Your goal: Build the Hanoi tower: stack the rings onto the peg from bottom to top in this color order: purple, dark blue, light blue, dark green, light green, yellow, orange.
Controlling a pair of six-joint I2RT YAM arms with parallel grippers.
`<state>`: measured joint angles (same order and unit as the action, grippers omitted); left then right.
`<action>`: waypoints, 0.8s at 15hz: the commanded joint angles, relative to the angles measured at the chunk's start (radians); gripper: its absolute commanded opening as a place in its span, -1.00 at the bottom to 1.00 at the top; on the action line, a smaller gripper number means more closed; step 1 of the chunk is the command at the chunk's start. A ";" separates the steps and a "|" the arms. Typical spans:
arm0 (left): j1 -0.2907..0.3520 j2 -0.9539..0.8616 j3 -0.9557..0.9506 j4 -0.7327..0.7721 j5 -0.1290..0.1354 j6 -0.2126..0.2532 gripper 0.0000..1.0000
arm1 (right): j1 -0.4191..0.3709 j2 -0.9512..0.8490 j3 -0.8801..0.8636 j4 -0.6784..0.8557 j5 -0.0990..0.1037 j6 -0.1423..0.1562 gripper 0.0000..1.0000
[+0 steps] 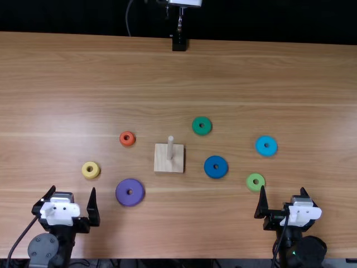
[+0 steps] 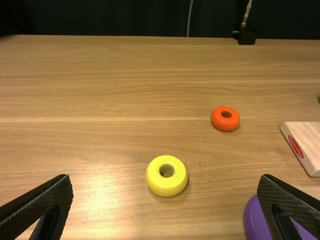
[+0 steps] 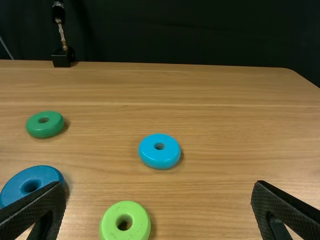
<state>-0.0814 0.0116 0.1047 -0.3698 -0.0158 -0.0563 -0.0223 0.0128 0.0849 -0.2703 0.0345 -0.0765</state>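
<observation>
Across the light brown worktop (image 1: 268,78), everything lies spread out. At its near edge, the left gripper (image 1: 73,191) and right gripper (image 1: 283,190) have their fingers wide apart, holding nothing. Between them, farther in, sits the square wooden base (image 1: 162,163) with its upright peg (image 1: 170,148). The purple ring (image 1: 122,190) lies near the base, to its near left; the dark blue ring (image 1: 209,169) is right of it. Farther right is the light blue ring (image 1: 261,146); the dark green ring (image 1: 196,127) lies beyond the dark blue, the light green ring (image 1: 251,179) near the right gripper, then yellow (image 1: 86,172) and orange (image 1: 130,142) left of the base
</observation>
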 commanded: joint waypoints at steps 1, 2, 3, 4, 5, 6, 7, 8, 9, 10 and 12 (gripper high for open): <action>-0.026 -0.012 -0.105 -0.052 0.008 0.007 1.00 | -0.007 -0.013 -0.066 -0.066 0.021 0.001 1.00; -0.034 -0.012 -0.097 -0.037 0.008 0.007 1.00 | -0.007 -0.013 -0.066 -0.066 0.021 0.001 1.00; -0.040 0.019 -0.063 -0.026 0.010 0.007 1.00 | -0.007 -0.013 -0.066 -0.066 0.021 0.001 1.00; -0.044 0.051 -0.022 -0.013 0.010 0.007 1.00 | -0.007 -0.013 -0.066 -0.066 0.021 0.001 1.00; -0.050 0.080 0.015 0.004 0.010 0.007 1.00 | -0.007 -0.013 -0.066 -0.066 0.021 0.001 1.00; -0.060 0.123 0.047 0.024 0.010 0.007 1.00 | -0.007 -0.013 -0.066 -0.066 0.021 0.001 1.00; -0.064 0.172 0.084 0.046 0.010 0.007 1.00 | -0.007 -0.013 -0.066 -0.066 0.021 0.001 1.00; -0.064 0.214 0.128 0.073 0.012 0.005 1.00 | -0.007 -0.013 -0.066 -0.066 0.021 0.001 1.00; -0.064 0.249 0.171 0.094 0.047 0.003 1.00 | -0.007 -0.013 -0.066 -0.068 0.021 0.001 1.00; -0.064 0.291 0.220 0.107 0.121 0.003 1.00 | -0.007 -0.013 -0.066 -0.068 0.021 0.001 1.00; -0.066 0.392 0.313 0.107 0.279 0.008 1.00 | -0.007 -0.013 -0.066 -0.066 0.021 0.001 1.00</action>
<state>-0.1379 0.3828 0.3908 -0.2638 0.1577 -0.0563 -0.0223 0.0128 0.0849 -0.2703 0.0341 -0.0765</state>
